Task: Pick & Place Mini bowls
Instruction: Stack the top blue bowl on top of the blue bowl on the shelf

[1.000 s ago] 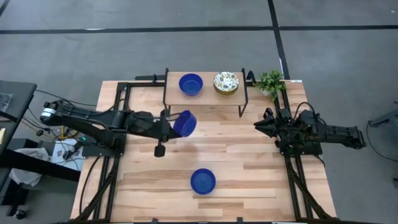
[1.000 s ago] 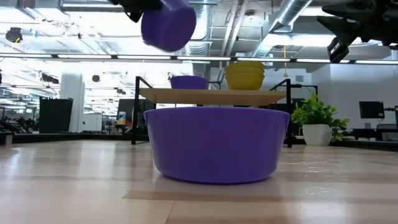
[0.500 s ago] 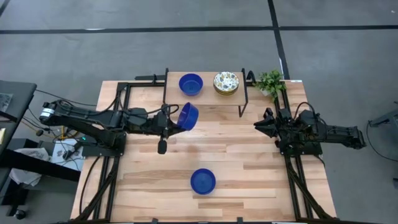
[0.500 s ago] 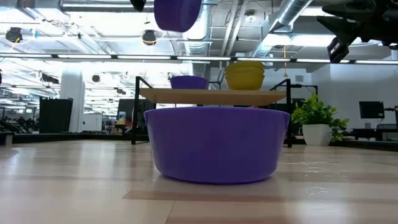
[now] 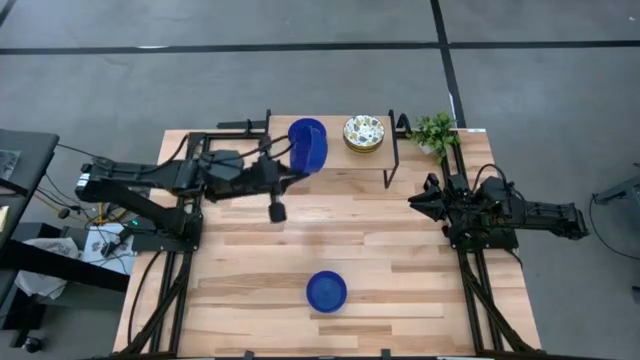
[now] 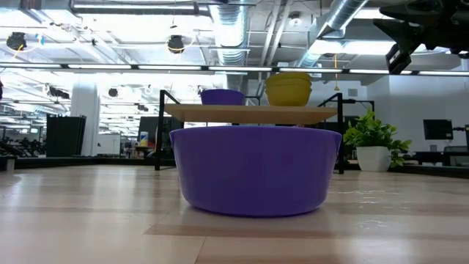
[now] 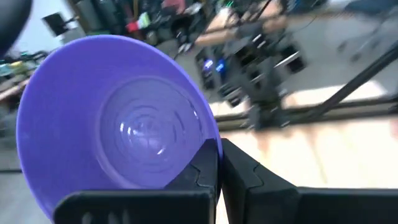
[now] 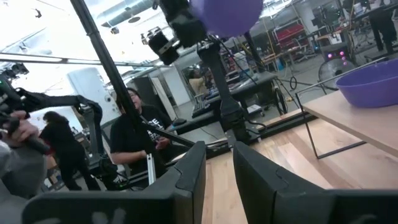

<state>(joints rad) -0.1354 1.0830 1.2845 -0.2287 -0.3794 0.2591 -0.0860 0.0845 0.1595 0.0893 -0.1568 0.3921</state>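
Observation:
My left gripper point(image 5: 293, 165) is shut on a glossy blue mini bowl point(image 5: 312, 150), which hangs tipped on its side over the wooden shelf point(image 5: 345, 160) at the table's far edge. That bowl takes up much of the left half of the left wrist view point(image 7: 112, 118) and also shows in the right wrist view point(image 8: 227, 12). A second blue bowl point(image 6: 222, 96) sits on the shelf, mostly covered from above. A stack of floral bowls point(image 5: 364, 132) stands beside it. A third blue bowl point(image 5: 326, 290) rests base down on the near table. My right gripper point(image 5: 422, 200) waits at the right edge, open by a narrow gap point(image 8: 219, 168). My left gripper pinches the blue bowl's rim point(image 7: 214, 142), one finger point(image 7: 202, 171) inside the bowl and the other point(image 7: 242, 174) outside its wall. The fingers reach in from the table's left. The bowl is lifted clear and tipped on its side, mouth turned toward the gripper.
A small potted plant point(image 5: 435, 130) stands at the shelf's right end. The near blue bowl point(image 6: 256, 169) blocks much of the low view. Bare wood lies between the shelf and that bowl. People stand in the room beyond the table point(image 8: 134, 143).
My left gripper has carried the blue bowl up and toward the far edge and right, from over the table's middle to above the shelf's left half. It rose out of the low view. The bowl has tipped further onto its side.

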